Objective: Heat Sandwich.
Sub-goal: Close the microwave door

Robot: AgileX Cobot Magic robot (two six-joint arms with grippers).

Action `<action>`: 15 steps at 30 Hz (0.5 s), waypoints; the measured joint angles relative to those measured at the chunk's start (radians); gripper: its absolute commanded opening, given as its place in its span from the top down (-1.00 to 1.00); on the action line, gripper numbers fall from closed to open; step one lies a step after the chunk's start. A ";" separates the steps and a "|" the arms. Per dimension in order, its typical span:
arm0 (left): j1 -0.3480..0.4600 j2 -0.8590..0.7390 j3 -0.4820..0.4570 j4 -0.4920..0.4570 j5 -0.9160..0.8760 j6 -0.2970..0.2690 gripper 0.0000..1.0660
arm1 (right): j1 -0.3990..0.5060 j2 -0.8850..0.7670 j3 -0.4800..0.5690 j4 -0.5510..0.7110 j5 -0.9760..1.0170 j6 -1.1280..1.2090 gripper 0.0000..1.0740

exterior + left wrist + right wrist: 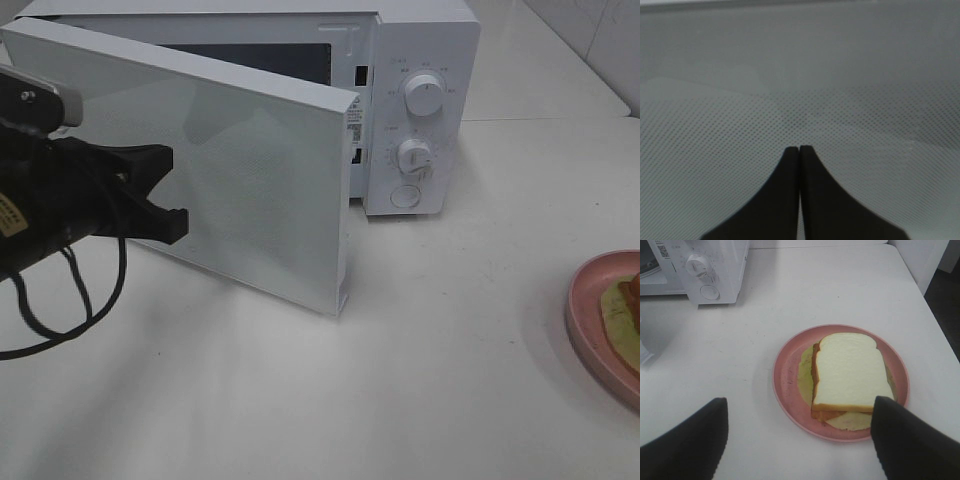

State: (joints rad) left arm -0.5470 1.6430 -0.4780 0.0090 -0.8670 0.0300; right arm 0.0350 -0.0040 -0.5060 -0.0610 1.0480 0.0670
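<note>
- Two grippers are seen: left gripper [799, 149] is closed on nothing, tips pressed together, just in front of the microwave door [250, 170].
- Door is swung open; microwave [420, 60] is behind it.
- Right gripper [799, 432] is spread wide, nothing held.
- Sandwich [850, 372] is on the plate [785, 375], just ahead of the right gripper, near one finger [905, 440].
- Plate is on the table [790, 300].

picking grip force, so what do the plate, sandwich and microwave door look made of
Plate: likely matte pink plastic, dull and uniform with a thick rim.
Sandwich: soft-looking white bread with a brown crust; possibly a foam replica.
Microwave door: white, smooth frame, probably painted metal or plastic, with a dotted mesh window.
</note>
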 measured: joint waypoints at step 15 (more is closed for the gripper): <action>-0.170 0.175 -0.249 -0.345 0.059 0.185 1.00 | 0.000 0.000 0.000 0.000 0.000 0.000 -0.42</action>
State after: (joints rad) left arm -0.7170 1.8180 -0.7270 -0.3360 -0.8080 0.2150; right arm 0.0350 -0.0040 -0.5060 -0.0610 1.0480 0.0670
